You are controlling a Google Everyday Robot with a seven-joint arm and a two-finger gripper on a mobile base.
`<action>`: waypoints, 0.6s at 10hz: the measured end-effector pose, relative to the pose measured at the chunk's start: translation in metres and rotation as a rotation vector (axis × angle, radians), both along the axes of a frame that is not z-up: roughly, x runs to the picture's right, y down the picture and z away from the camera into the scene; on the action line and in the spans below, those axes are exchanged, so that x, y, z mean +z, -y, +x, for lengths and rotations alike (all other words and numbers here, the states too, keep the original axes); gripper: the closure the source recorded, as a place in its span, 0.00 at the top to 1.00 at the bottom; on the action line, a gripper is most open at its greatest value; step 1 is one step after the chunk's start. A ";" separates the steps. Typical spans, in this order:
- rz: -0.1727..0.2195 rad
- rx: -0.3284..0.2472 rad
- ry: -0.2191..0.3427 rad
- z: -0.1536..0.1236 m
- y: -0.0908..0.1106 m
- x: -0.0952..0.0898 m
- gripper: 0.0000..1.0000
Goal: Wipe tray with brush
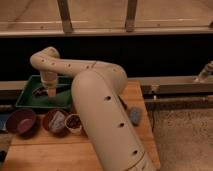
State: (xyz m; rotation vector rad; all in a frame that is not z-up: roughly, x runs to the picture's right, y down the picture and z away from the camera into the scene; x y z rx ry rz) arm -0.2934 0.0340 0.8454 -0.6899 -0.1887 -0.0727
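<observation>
Fingers of the gripper look closed on the brush, going by the dark shape at their tip. They are held above the tray, at the far left corner of the counter.

Too much downward force is the main risk, I judge. A hard stroke could drag the light tray toward the left edge or shove it forward into the bowls just in front of it. The sloping rim is another trap: bristles catching on it could tip the tray or twist the brush out of the grasp. The thick arm passes over the middle of the counter, so a wide sweep might clip the cup or the nearer bowl. It also hides part of the tray, so missed patches would be hard to spot.

The count:
- One tray
- One brush
- Two red bowls: one near the left edge, one beside it
- One small cup next to them
- One sponge toward the right edge
- One black block, mostly hidden behind the arm
</observation>
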 end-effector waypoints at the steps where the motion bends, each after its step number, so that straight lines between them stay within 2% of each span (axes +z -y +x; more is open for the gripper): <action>1: -0.012 -0.001 -0.039 0.020 -0.007 0.001 0.00; 2: -0.024 -0.008 -0.089 0.041 -0.013 0.005 0.00; 4: -0.041 -0.029 -0.186 0.066 -0.019 0.027 0.00; 6: -0.042 -0.039 -0.225 0.065 -0.018 0.043 0.00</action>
